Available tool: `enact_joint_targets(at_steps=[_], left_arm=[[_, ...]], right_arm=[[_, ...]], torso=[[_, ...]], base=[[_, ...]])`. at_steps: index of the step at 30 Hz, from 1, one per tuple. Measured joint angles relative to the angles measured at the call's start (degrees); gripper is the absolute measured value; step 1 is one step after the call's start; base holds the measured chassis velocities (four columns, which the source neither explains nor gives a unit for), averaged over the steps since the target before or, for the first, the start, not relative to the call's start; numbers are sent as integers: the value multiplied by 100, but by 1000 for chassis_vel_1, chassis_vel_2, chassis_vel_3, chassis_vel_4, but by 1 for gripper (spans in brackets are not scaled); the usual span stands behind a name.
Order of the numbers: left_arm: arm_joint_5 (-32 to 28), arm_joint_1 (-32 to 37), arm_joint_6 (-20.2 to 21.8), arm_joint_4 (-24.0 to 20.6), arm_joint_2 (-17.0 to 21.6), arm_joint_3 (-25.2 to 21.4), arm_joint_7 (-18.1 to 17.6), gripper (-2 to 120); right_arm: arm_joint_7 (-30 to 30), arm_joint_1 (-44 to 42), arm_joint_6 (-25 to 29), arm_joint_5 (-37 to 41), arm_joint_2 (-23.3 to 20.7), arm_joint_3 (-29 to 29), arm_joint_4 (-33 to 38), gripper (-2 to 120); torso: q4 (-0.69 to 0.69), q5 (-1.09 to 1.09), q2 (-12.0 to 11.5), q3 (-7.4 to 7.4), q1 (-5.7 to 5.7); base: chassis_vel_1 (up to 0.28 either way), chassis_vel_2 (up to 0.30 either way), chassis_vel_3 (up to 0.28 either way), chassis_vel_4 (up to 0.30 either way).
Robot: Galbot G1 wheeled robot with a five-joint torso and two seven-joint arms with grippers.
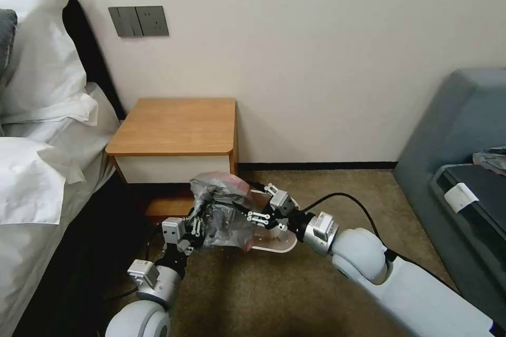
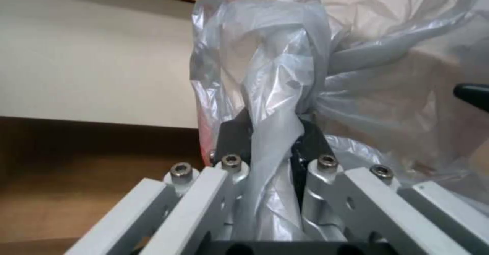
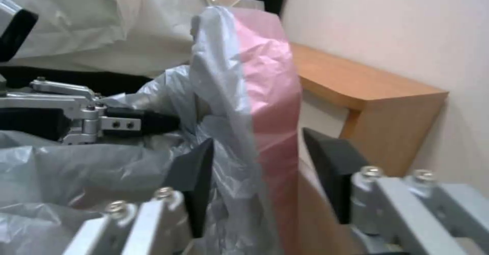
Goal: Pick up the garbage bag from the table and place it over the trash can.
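Garbage bag (image 1: 221, 210) was off the table, held bunched in the air between both grippers, just near of the nightstand front and over the trash can (image 1: 274, 239). Bag was crumpled, long axis roughly upright with a lean, pink edge (image 1: 234, 181) at the top and toward the right; grey body hung below.

Left gripper (image 1: 197, 221) was on the bag's left side. In the left wrist view its black pads (image 2: 234, 134) were clamped tight on a twisted strand of grey film (image 2: 272, 132).

Right gripper (image 1: 258, 210) was on the bag's right side. In the right wrist view its fingers (image 3: 196, 171) stood apart with the pink-grey fold (image 3: 255, 106) running between them; the right finger was clear of the film, so not clamped.

Trash can was mostly covered by the bag, only its cream rim showed low right of it, on brown carpet (image 1: 295, 295).

Table (image 1: 179, 124) was brown-topped with a white drawer front, against a cream wall (image 1: 316, 52). Bed with white pillows (image 1: 42, 63) was left, grey sofa (image 1: 453, 137) right, and a 2-plate grey switch panel (image 1: 138, 21) on the wall.
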Motion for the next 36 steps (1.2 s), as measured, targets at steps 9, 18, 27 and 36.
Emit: enact_joint_targets(at_steps=[9, 18, 27, 36], left_arm=[[12, 14, 53, -31, -5, 9, -6, 7], [290, 47, -111, -55, 14, -31, 43, 7], [1193, 1, -1086, 214, 71, -161, 521, 7], [1581, -2, -1893, 329, 83, -234, 680, 7]], right_arm=[[-34, -129, 35, -56, 11, 149, 58, 12], [-12, -142, 57, -43, -8, 227, 59, 0], [238, 27, -19, 78, -145, 244, 73, 0], [425, 177, -246, 187, -419, 268, 30, 0]], torso=[[0, 0, 0, 0, 0], [0, 0, 0, 0, 0], [0, 0, 0, 0, 0], [1, 0, 0, 0, 0]], base=[[0, 0, 0, 0], [0, 0, 0, 0], [0, 0, 0, 0], [0, 0, 0, 0]])
